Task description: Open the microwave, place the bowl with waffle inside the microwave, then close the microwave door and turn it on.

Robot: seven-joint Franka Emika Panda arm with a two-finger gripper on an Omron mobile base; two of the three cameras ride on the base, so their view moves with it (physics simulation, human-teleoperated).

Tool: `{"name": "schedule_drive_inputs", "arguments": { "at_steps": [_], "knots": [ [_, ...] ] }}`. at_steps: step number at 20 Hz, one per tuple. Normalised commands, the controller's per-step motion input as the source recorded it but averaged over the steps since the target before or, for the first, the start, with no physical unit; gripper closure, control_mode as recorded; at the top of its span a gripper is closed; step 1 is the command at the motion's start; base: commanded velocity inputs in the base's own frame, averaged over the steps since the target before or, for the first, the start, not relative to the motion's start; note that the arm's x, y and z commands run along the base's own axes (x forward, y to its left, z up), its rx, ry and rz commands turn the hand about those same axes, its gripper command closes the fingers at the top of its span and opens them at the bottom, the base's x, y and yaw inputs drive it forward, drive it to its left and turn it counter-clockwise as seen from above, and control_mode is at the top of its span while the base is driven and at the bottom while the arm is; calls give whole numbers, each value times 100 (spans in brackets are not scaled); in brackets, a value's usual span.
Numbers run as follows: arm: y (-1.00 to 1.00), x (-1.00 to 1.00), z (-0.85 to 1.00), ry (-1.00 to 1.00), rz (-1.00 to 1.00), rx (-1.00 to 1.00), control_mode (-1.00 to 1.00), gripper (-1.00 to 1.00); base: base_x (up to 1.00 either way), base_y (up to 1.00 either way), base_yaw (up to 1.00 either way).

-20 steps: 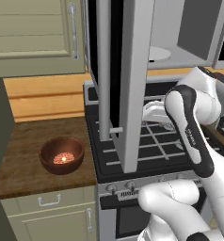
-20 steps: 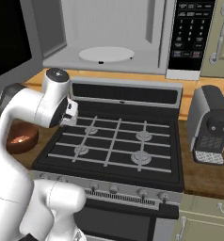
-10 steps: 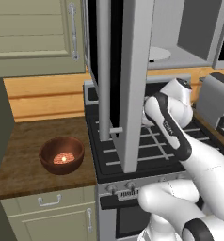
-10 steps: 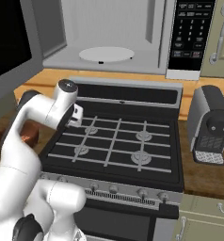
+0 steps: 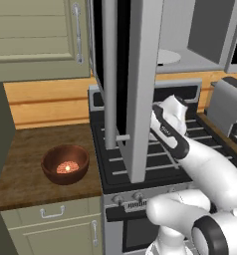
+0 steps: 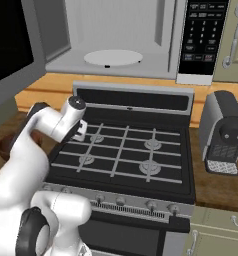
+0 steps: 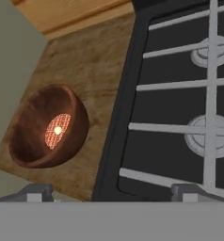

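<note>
Left base view, microwave (image 5: 190, 35): you see the cavity exposed at 1 o'clock, so judge the opening step done.
Microwave door (image 5: 133, 79): it hangs wide open, edge-on at 12 o'clock, and screens part of the stove behind it.
Stove (image 6: 126, 150): in the right base view it lies below the microwave's white turntable (image 6: 113, 57); a coffee machine (image 6: 226, 132) stands at 3 o'clock.
Arm, what changed: over the last second the wrist has swung from the stove's right side toward its left edge, which tells you the reach for the bowl is under way.
Gripper (image 7: 111, 190): in the hand view the two fingertips (image 7: 36, 192) stand far apart with nothing between them; treat it as empty.
Bowl with waffle (image 5: 65, 164): it sits on the wooden counter (image 5: 26, 159) at 9 o'clock, unmoved, apart from the stove's edge.
Views compared: the hand view gives you the bowl at 9 o'clock, tilted by the camera's roll, with the waffle inside. In the right base view the arm covers only the middle of the bowl, but you get the keypad (image 6: 198, 37) for the last step.
Next, a judgement: you must bring the fingers down over the bowl's rim.
</note>
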Motion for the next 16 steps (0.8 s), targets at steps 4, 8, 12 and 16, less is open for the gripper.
{"name": "schedule_drive_inputs", "arguments": {
  "at_steps": [4, 8, 12, 16],
  "knots": [
    [71, 0, -18, 3, -1, 0, -100, -100, 0, 0, 0],
    [69, 1, -37, 2, -3, 0, -100, -100, 0, 0, 0],
    [67, 4, -38, 0, -2, 0, -100, -100, 0, 0, 0],
    [64, 4, -13, 0, -3, 0, -100, -100, 0, 0, 0]
  ]
}}
